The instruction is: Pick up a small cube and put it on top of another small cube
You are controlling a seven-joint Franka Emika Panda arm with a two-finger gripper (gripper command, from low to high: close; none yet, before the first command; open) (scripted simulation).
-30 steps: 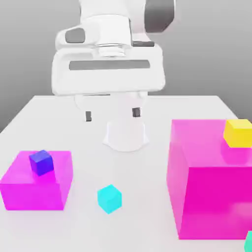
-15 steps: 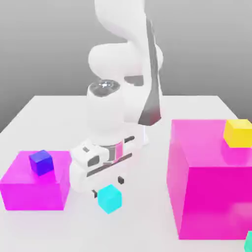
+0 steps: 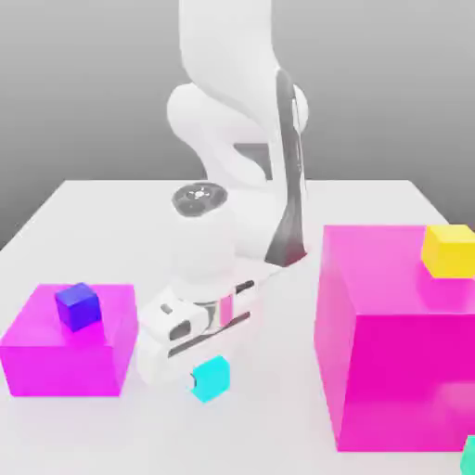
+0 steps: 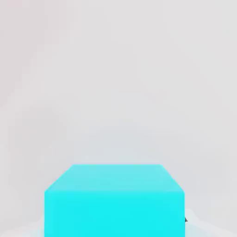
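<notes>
1 cyan cube (image 3: 211, 378) is clamped in the pincer (image 3: 197, 382), low at the surface (image 3: 278, 417), betw. 2 magenta blocks (image 3: 70, 348) (image 3: 399, 362). 1 blue cube (image 3: 78, 306) is carried on the smaller block, 1 yellow cube (image 3: 452, 251) on the larger; 1 teal cube (image 3: 468, 456) is seen at the ext. view's right edge.
</notes>
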